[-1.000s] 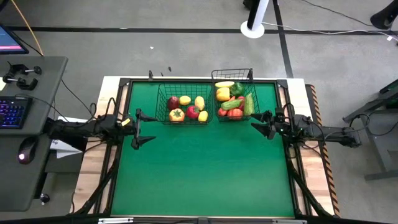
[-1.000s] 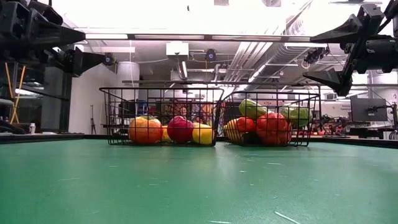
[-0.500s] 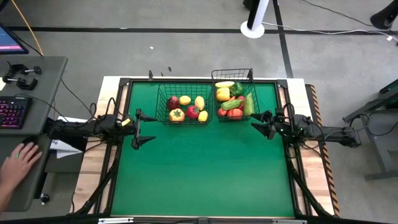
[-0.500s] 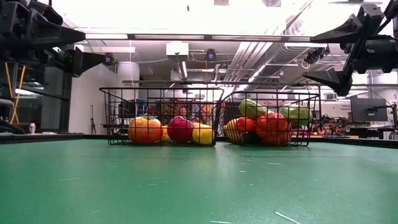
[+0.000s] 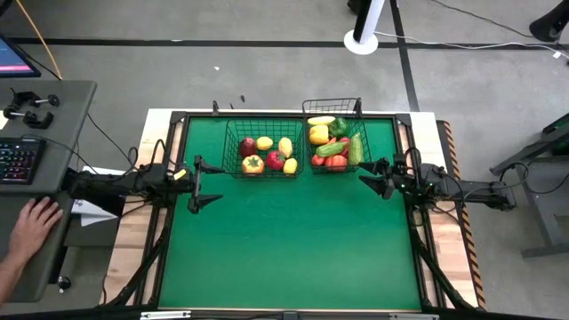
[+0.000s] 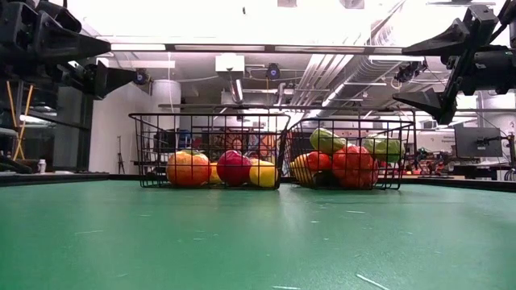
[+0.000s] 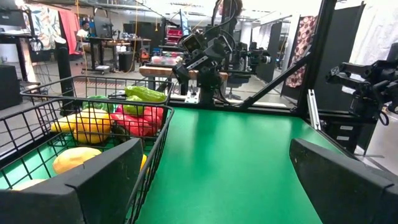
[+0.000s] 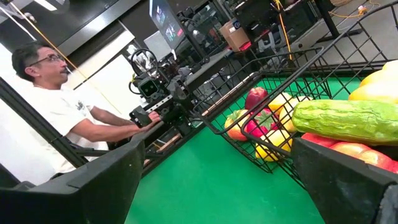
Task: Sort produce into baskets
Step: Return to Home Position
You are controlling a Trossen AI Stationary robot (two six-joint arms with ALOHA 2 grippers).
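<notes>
step: return home | left jaws wide, empty, just left of baskets | right jaws wide, empty, just right of baskets | produce all inside baskets, likely nothing left to reach

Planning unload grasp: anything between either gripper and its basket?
Nothing visible. Left gripper and right gripper hang open at the mat's sides; only bare mat lies between them and the left basket and right basket. Produce sits inside.
</notes>
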